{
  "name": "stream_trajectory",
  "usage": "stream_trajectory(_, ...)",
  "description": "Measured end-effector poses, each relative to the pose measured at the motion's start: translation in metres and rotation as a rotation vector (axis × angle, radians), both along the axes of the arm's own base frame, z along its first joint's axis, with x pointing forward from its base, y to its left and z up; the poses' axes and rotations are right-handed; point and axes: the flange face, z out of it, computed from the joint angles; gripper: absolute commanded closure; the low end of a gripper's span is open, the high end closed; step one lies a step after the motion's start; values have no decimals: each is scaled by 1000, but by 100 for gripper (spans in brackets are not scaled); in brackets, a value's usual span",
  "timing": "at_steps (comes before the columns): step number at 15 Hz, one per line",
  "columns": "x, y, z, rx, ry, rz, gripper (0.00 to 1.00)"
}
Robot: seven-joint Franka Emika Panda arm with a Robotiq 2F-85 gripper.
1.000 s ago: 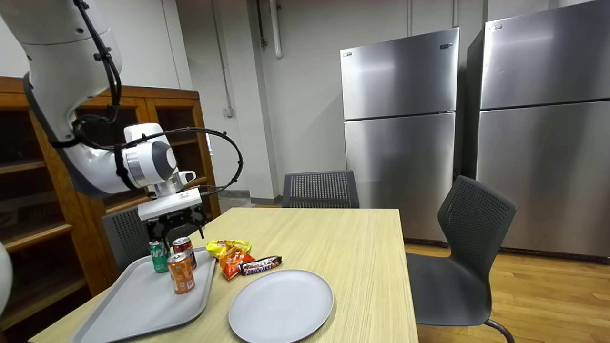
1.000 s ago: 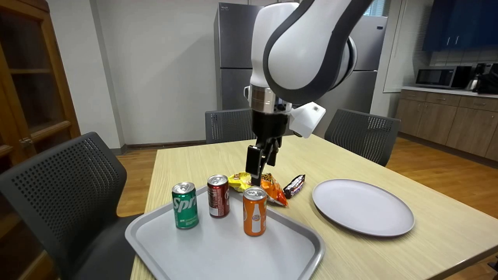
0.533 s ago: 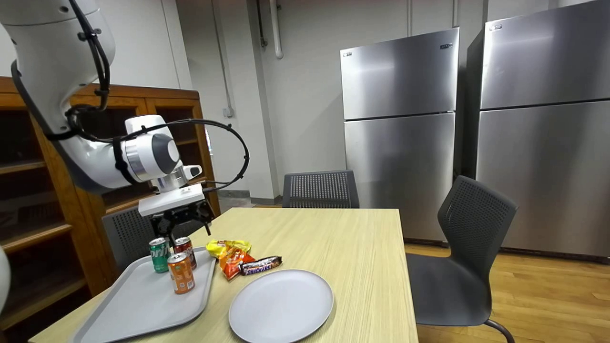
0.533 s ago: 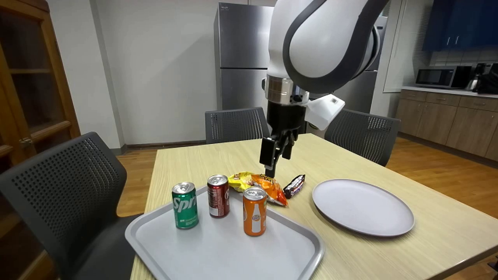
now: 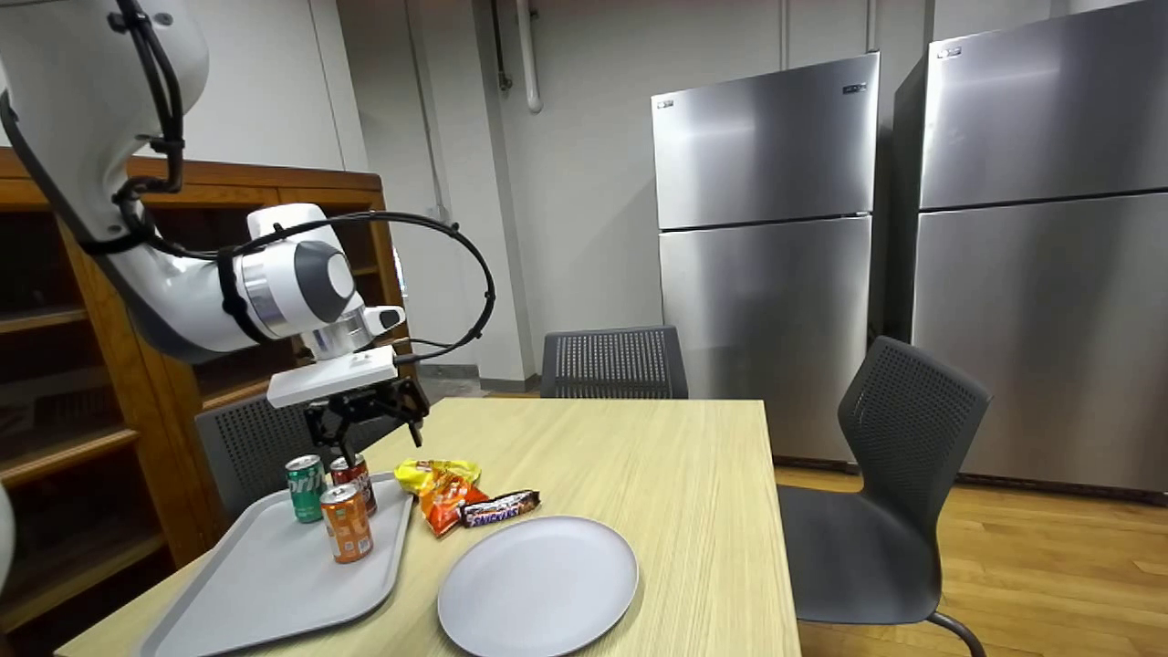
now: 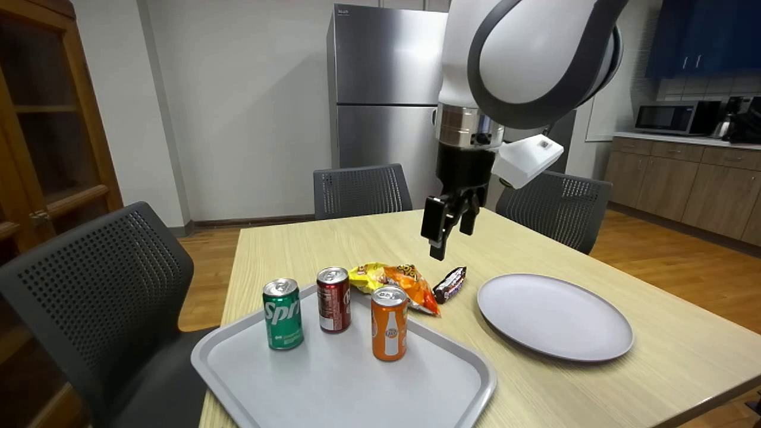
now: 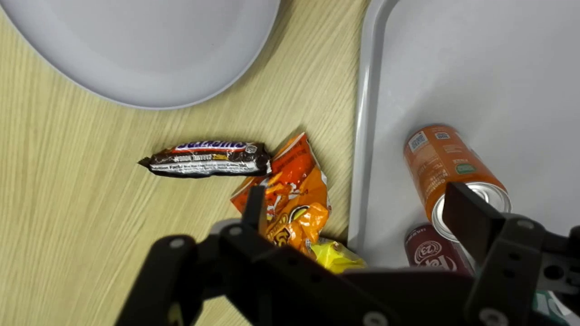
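Two black fingers stand spread wide on the robot's black gripper — it has hold of nothing and hangs above the pale wood-grain table. In the wrist view, one fingertip shows across a crinkled, shiny orange packet, the other across the lid of a small orange soda can. With one end touching that packet, a brown-wrapped Snickers bar lies flat on the table. A crumpled bright yellow packet lies at the orange one's other end, near the rim of a grey rectangular plastic tray. Upright on the tray, grouped towards one end, are the orange soda can, a dark red metal can and a green metal Sprite can. A round, flat, light grey plate sits on the table near the Snickers bar — apart from the tray. Farther out, dark grey, perforated-backed chairs stand around the table; beyond them are two tall stainless-steel refrigerators and a brown wooden cabinet with glass doors. In an exterior view, a microwave rests on a wood-fronted kitchen counter.
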Motion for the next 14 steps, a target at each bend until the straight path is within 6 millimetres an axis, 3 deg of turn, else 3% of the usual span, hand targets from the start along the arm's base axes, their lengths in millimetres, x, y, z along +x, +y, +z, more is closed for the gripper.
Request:
stream_trajectory(4, -6, -22, 3, -12, -7, -64, 0)
stream_trajectory(14, -7, -20, 0, -12, -1, -58, 0)
